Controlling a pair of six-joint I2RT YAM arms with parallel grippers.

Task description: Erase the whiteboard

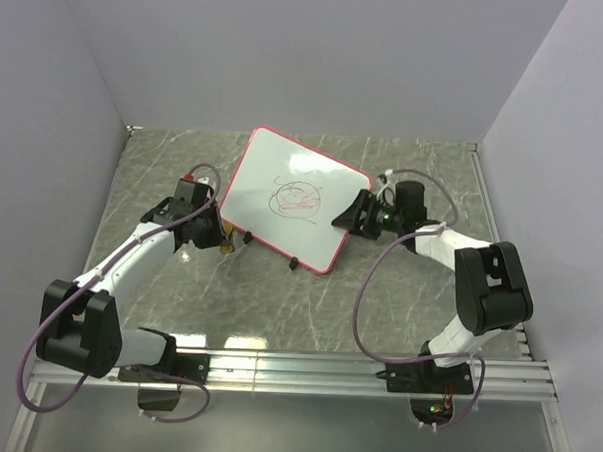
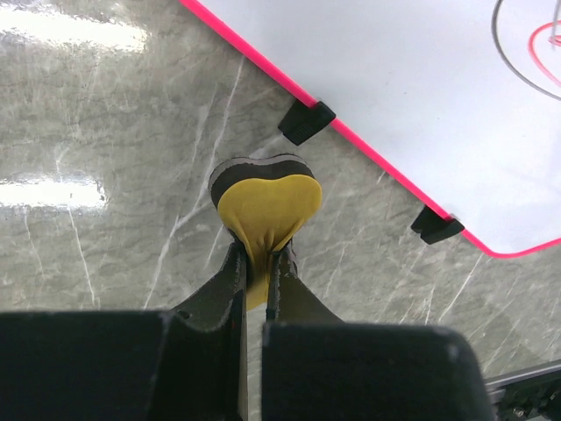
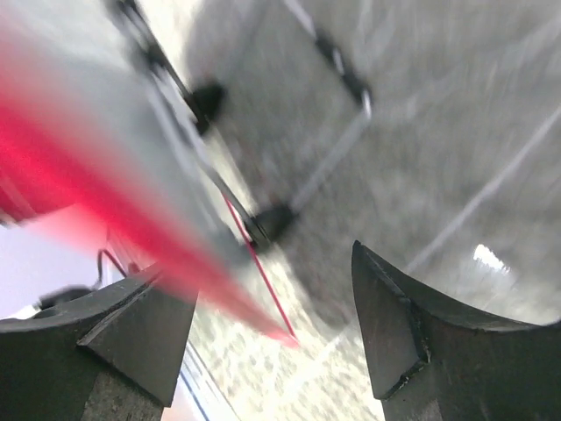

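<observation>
Two-arm workspace seen from above and from both wrists. The whiteboard (image 1: 288, 200) is propped on a wire stand on the grey marbled table (image 1: 399, 290), turned cornerwise, with its thin pink-red frame (image 2: 368, 153) running all round. Red and dark pen scribbles (image 1: 298, 199) sit at the middle of the board. Along its near long edge, two small black feet (image 2: 306, 120) jut out onto the table.

The left hand (image 2: 259, 263) is off that near edge, by the board's left corner. Its fingers are pressed together on a yellow eraser (image 2: 266, 206) with a dark backing layer. The eraser is held up just beside the nearer foot, apart from the frame.

The right hand (image 1: 347, 220) is at the board's right-hand edge. The right wrist view is heavily blurred; its fingers (image 3: 394, 324) stand spread, with a smeared pink-red streak, apparently the frame, crossing the gap beside the left one. Whether either finger touches the board cannot be told.
</observation>
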